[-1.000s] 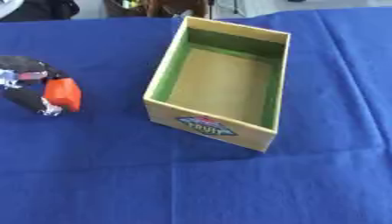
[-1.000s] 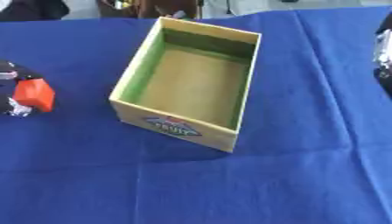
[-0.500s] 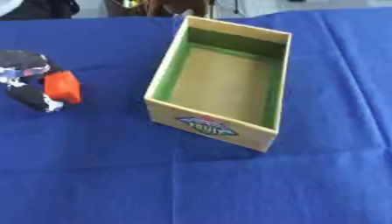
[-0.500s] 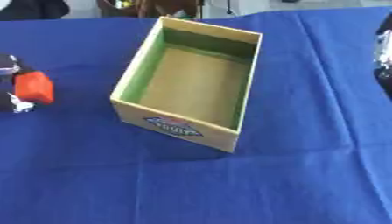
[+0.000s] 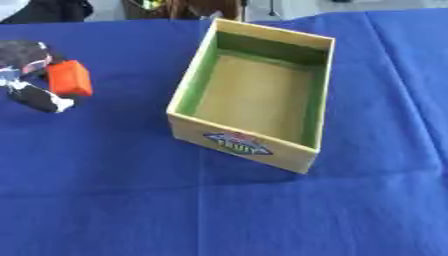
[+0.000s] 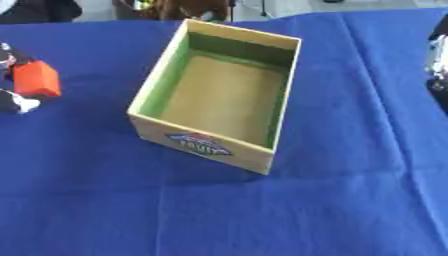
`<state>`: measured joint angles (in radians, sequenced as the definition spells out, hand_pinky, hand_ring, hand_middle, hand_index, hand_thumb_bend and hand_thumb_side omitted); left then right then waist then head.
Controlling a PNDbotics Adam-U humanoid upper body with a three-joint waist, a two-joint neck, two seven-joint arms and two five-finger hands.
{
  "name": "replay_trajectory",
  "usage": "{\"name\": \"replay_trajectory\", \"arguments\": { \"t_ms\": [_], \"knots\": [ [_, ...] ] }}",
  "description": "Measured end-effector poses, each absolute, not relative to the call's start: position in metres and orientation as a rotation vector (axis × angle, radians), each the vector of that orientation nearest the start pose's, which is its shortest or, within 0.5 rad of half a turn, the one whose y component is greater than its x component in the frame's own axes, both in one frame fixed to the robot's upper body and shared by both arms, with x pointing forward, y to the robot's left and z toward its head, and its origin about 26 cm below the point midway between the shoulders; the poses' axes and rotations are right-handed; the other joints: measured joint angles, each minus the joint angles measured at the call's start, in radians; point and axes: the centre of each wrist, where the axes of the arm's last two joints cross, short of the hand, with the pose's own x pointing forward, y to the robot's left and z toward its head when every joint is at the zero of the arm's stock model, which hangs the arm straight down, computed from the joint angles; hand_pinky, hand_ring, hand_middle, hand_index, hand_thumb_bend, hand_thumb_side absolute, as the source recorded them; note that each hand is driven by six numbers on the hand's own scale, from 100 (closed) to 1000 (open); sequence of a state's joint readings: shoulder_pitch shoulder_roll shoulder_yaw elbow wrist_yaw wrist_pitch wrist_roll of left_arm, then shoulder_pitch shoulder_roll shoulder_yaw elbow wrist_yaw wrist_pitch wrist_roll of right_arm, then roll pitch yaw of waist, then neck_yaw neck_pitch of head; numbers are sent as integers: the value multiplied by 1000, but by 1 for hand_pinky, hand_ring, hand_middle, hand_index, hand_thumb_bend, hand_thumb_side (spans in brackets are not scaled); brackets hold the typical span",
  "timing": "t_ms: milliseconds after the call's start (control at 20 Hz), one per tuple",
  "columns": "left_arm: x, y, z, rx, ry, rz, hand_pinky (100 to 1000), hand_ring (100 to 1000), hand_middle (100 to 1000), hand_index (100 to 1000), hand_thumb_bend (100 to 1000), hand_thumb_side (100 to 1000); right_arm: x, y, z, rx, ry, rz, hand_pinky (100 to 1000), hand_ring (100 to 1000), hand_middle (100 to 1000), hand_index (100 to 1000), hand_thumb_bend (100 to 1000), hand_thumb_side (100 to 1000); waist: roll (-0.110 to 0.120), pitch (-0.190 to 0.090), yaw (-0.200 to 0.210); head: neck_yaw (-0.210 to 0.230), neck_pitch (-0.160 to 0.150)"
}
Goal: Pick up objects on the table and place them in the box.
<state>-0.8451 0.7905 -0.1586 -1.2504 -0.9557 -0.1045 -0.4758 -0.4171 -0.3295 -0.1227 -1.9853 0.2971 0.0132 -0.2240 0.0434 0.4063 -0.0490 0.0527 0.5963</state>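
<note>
The robot's left hand (image 5: 26, 75), at the left edge of the view, had its fingers curled around one orange block (image 5: 69, 78), held well to the left of the box. A sliver of the right hand (image 6: 437, 60) showed at the right edge; whether it was open could not be told. One open wooden box (image 5: 254, 95), green-lined with nothing inside, stood on the worktop (image 5: 114, 200), which was covered in wrinkled blue cloth.

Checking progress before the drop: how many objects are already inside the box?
0. The box shows only its bare floor. The one orange block in view is in the left hand, left of the box.
</note>
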Motion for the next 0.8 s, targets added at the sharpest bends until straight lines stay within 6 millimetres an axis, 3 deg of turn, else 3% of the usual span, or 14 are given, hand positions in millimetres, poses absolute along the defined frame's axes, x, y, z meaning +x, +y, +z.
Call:
{"name": "replay_trajectory", "arguments": {
  "t_ms": [350, 600, 650, 700, 800],
  "knots": [
    [406, 329, 325, 1377, -1352, -1520, 360, 516, 426, 675, 100, 477, 308, -280, 240, -719, -2405, 158, 737, 629, 570, 768, 100, 532, 6, -19, 1, -8, 5],
    [397, 277, 353, 1332, -1536, -1600, 333, 503, 410, 661, 100, 470, 308, -280, 240, -718, -2406, 158, 737, 630, 570, 768, 100, 532, 11, -31, 2, -11, 13],
    [396, 267, 357, 1313, -1570, -1617, 326, 498, 406, 654, 100, 588, 308, -280, 240, -716, -2406, 160, 737, 630, 571, 768, 100, 546, 11, -35, 1, -11, 16],
    [395, 257, 361, 1294, -1601, -1631, 322, 496, 402, 651, 100, 472, 308, -280, 240, -714, -2407, 160, 737, 630, 570, 768, 100, 531, 13, -37, 0, -11, 17],
    [395, 238, 367, 1253, -1660, -1653, 317, 492, 395, 643, 100, 474, 308, -280, 240, -708, -2408, 160, 737, 630, 571, 768, 100, 532, 17, -39, -4, -10, 18]
  ]
}}
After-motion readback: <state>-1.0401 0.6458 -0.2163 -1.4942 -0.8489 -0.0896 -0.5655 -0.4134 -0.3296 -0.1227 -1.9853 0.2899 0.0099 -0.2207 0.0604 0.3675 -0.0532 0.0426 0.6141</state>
